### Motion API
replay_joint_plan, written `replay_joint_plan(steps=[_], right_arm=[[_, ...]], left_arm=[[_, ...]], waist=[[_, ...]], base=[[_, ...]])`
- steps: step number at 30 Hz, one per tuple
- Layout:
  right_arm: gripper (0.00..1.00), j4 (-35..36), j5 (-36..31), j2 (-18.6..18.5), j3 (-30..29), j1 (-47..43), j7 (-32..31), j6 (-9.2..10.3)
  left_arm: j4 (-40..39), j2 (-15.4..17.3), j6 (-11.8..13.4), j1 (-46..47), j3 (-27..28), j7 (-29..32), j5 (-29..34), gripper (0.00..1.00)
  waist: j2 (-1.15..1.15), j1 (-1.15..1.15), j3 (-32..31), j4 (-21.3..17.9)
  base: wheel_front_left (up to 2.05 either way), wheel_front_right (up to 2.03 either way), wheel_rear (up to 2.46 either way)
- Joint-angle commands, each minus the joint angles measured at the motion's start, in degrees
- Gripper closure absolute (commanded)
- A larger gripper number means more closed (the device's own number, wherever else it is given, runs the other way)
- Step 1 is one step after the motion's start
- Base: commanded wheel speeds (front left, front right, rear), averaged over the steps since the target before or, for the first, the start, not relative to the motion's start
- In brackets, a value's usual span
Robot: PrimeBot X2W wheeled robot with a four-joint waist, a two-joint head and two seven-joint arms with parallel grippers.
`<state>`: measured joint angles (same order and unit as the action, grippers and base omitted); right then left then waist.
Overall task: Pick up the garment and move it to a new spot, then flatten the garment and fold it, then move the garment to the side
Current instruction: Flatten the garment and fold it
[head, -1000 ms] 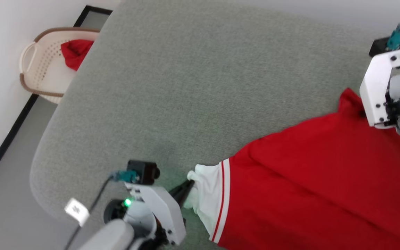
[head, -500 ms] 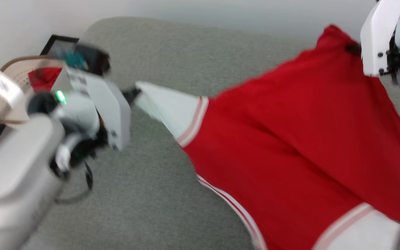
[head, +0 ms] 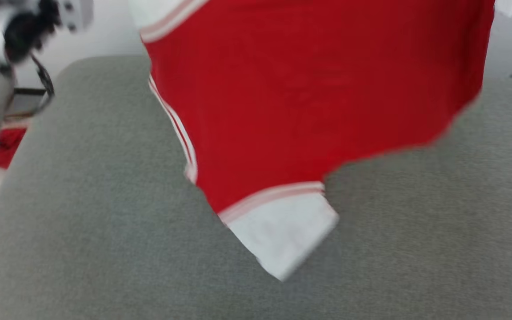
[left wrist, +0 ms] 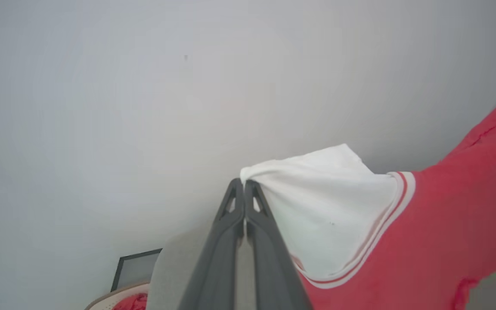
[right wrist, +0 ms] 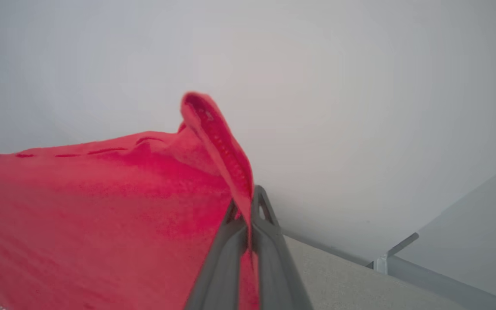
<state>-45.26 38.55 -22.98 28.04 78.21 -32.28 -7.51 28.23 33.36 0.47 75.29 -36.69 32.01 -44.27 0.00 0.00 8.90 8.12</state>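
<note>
Left gripper (left wrist: 244, 189) clamped tight on a white corner of the garment (left wrist: 446, 224). Right gripper (right wrist: 248, 206) pinched closed on its red hem. Both my arms are up, garment hanging spread between them. Its low white panel sits at 6 o'clock over the grey fabric surface (head: 105, 249); contact unclear, head view blurred. Basket (left wrist: 114, 299) at 9 o'clock, cut off. Pale wall (left wrist: 144, 86) beyond.

Arms held high — left gripper (left wrist: 244, 183), right gripper (right wrist: 248, 202); both clamped
</note>
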Motion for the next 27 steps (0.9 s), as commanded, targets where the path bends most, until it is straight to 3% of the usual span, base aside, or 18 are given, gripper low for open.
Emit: replay_joint_plan(steps=[1, 15, 27], right_arm=[[1.0, -1.0, -1.2, 0.5, -0.8, 1.3, 2.6, 0.04], [1.0, -8.3, -5.4, 3.4, -3.9, 6.0, 16.4, 0.04], [1.0, -8.3, -6.7, 3.4, -3.5, 10.4, 23.7, 0.04]], left_arm=[[2.3, -0.6, -0.6, 3.1, 0.0, -2.2, 1.6, 1.0], [22.2, -7.6, -1.9, 18.0, -0.1, -20.6, 7.7, 1.0], [31.5, -8.5, -4.2, 27.7, -0.4, -29.8, 9.5, 1.0]], waist=[[0.0, 0.0, -1.8, -2.5], [0.0, 0.0, -3.7, -6.1], [0.0, 0.0, 3.9, -9.0]], base=[[0.0, 0.0, 0.0], [0.0, 0.0, 0.0], [0.0, 0.0, 0.0]])
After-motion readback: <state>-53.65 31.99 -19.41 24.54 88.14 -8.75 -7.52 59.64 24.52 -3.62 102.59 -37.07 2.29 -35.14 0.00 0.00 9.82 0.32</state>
